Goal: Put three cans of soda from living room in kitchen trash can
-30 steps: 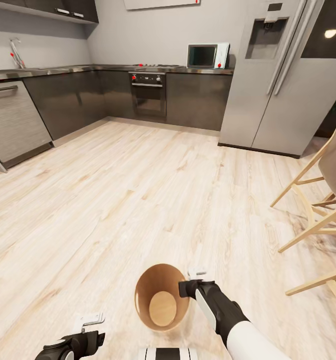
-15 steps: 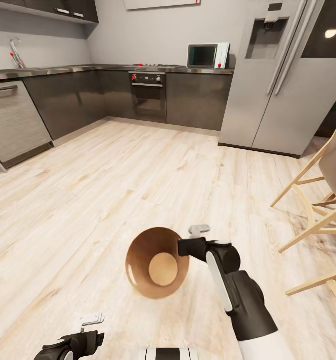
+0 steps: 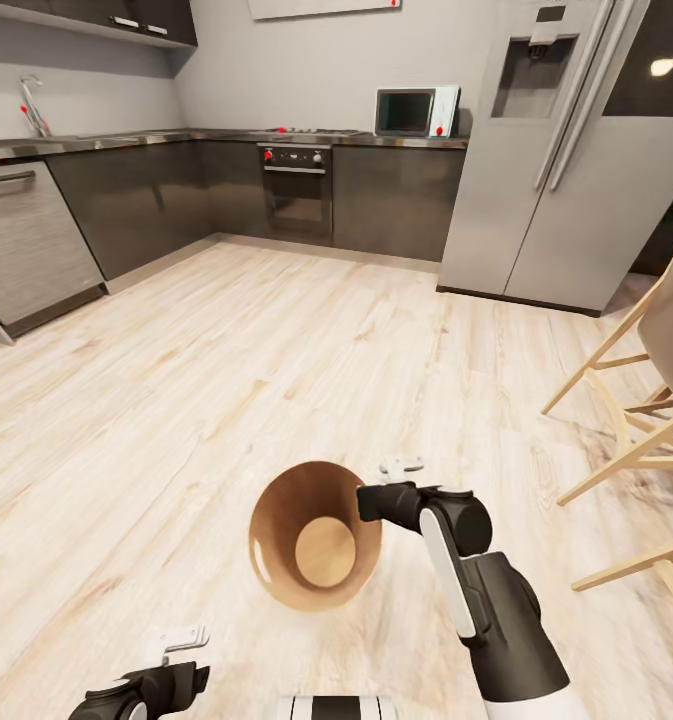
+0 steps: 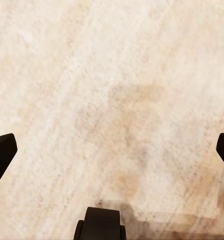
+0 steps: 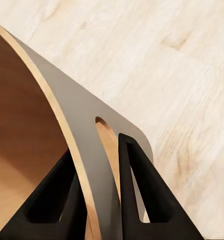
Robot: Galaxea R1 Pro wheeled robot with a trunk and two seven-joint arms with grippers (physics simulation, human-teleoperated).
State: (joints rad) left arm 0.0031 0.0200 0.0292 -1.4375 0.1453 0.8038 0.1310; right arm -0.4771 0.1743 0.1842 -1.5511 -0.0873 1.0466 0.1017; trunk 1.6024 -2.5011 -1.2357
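The light-brown trash can (image 3: 276, 525) hangs tilted above the pale wood floor, its mouth turned up toward the head camera and its bare round bottom showing. My right gripper (image 3: 368, 500) is shut on the bin's rim at its right side. In the right wrist view, my right gripper (image 5: 99, 197) has its two black fingers (image 5: 141, 195) astride the bin's wall (image 5: 77, 120), one inside and one outside. My left gripper (image 3: 176, 670) stays low at the near left, and in the left wrist view my left gripper (image 4: 112, 150) is open over bare floor. The soda cans are out of view.
Dark grey cabinets with a built-in oven (image 3: 297, 190) and a microwave (image 3: 411, 110) line the far wall. A steel fridge (image 3: 566, 150) stands at the back right. Wooden chair legs (image 3: 631, 430) jut in from the right. A dishwasher front (image 3: 26, 245) is at the left.
My right arm has raised the trash can off the floor and carried it forward, tipping its mouth more toward the camera. The left arm has held still.
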